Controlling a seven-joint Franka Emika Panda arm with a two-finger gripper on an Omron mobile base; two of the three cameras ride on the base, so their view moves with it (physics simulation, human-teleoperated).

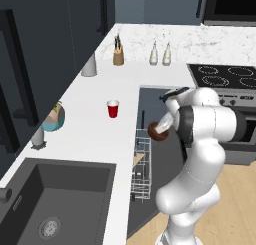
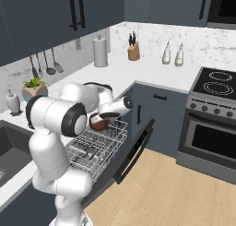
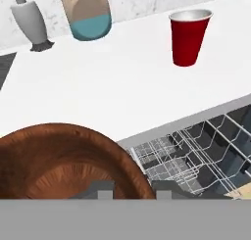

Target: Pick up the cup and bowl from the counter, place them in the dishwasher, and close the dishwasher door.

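Observation:
My gripper [image 1: 160, 125] is shut on the rim of the dark reddish-brown bowl [image 1: 157, 133], holding it just above the dishwasher's white wire rack [image 1: 142, 170], beside the counter edge. In the right base view the bowl [image 2: 97, 123] hangs under the gripper [image 2: 109, 115] over the pulled-out rack [image 2: 94, 146], and the dishwasher door [image 2: 134, 150] lies open. The hand view has the bowl [image 3: 63, 160] at the lower left, against the fingertips [image 3: 100, 190]. The red cup [image 1: 113, 109] stands upright on the white counter [image 1: 90, 124], apart from the gripper; it also shows as cup [image 3: 188, 36].
A teal planter [image 1: 54, 117] and a grey soap dispenser [image 3: 30, 19] stand near the dark sink [image 1: 55, 204]. A grey canister [image 1: 89, 65], knife block [image 1: 118, 55] and two bottles [image 1: 160, 54] line the back. The stove and oven [image 2: 209, 137] are to the right.

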